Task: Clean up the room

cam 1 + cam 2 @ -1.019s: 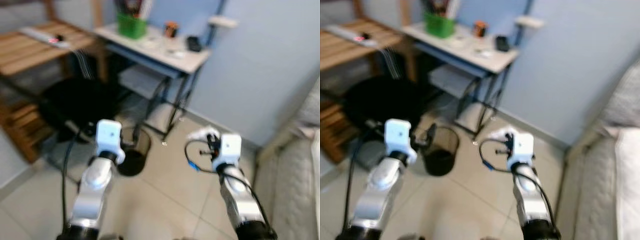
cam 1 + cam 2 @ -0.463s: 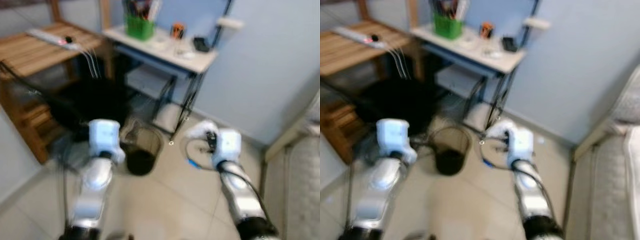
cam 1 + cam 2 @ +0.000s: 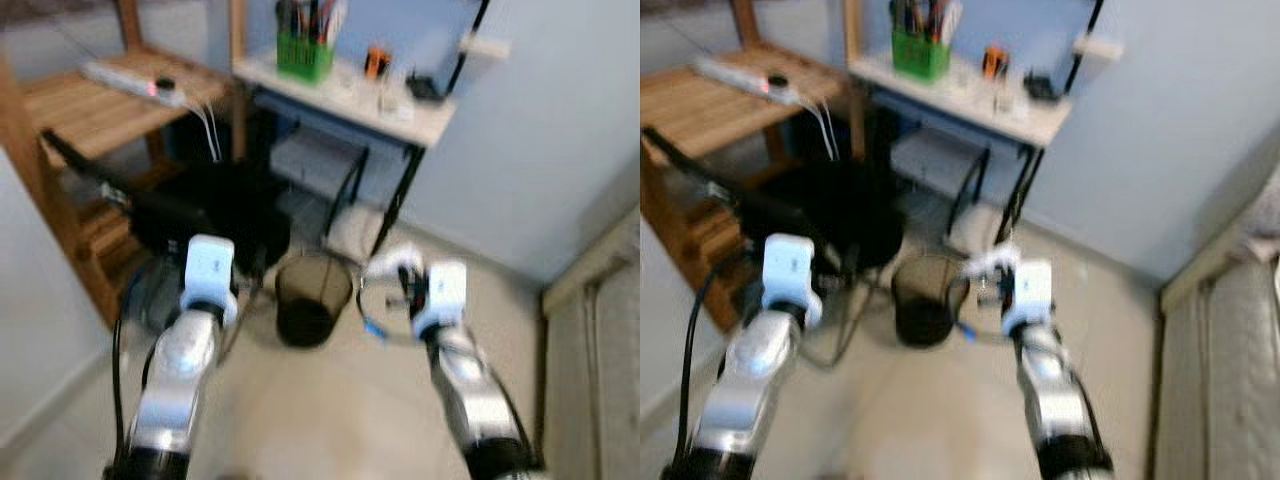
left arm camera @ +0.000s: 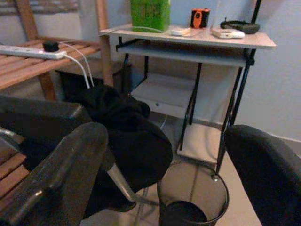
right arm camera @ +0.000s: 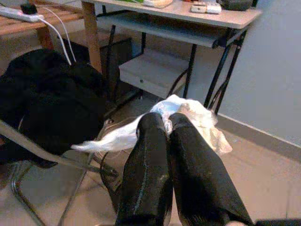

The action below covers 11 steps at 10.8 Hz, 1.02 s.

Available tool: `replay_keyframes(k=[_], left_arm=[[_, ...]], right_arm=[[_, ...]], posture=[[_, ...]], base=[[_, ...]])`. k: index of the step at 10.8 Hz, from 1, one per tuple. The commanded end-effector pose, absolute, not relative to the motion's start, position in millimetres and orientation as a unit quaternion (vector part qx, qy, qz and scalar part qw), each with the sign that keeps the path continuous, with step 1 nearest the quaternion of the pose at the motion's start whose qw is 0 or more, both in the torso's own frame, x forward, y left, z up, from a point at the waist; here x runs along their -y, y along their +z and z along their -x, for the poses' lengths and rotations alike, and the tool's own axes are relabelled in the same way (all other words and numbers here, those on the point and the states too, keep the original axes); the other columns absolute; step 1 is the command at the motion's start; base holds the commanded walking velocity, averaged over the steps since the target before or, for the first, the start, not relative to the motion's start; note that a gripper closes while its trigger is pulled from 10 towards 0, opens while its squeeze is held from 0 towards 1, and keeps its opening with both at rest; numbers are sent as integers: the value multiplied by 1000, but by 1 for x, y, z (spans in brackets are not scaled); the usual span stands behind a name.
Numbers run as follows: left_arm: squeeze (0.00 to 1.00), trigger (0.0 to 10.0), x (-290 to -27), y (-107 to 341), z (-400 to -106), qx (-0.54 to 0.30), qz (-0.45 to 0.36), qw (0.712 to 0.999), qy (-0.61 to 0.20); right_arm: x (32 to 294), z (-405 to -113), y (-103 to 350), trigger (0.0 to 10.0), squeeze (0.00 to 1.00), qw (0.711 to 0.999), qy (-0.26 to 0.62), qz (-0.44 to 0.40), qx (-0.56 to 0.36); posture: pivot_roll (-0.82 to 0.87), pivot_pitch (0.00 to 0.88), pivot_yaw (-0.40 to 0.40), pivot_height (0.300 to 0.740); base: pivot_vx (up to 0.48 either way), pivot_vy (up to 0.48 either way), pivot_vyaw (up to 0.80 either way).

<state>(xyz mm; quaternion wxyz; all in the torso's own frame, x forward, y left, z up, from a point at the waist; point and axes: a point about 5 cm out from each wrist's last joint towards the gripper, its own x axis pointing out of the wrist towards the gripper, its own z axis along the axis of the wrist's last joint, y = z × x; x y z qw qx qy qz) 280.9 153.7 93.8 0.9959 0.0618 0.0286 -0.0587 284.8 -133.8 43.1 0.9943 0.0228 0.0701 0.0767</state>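
Beside the wire bin (image 3: 312, 312), right end effector (image 5: 168, 123) pinches white plastic (image 5: 197, 117).

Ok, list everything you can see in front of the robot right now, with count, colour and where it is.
wire bin: one, black, on the floor before the desk
white wrapper: one, crumpled, pinched in the right gripper
desk: one, pale top, black legs, against the blue wall
green holder: one, on the desk
orange item: one, on the desk
power strip: one, white, on the wooden shelf
black cloth: one, draped on a chair
left gripper: open, left of the bin
right gripper: shut on the wrapper
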Motion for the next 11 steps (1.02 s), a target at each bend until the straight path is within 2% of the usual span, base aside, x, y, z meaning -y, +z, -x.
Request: replay_keyframes(k=[1, 11], left_arm=[[0, 10000, -144, 96, -283, -26, -71, 994, -81], [0, 10000, -136, 95, -283, -37, -80, 990, -107]], right_arm=[[142, -286, 45, 10000, 0, 995, 64, -23, -68], [137, -287, 39, 10000, 0, 993, 78, -25, -88]], posture=[[148, 0, -97, 726], [164, 2, -99, 726]], base=[[461, 0, 0], [480, 0, 0]])
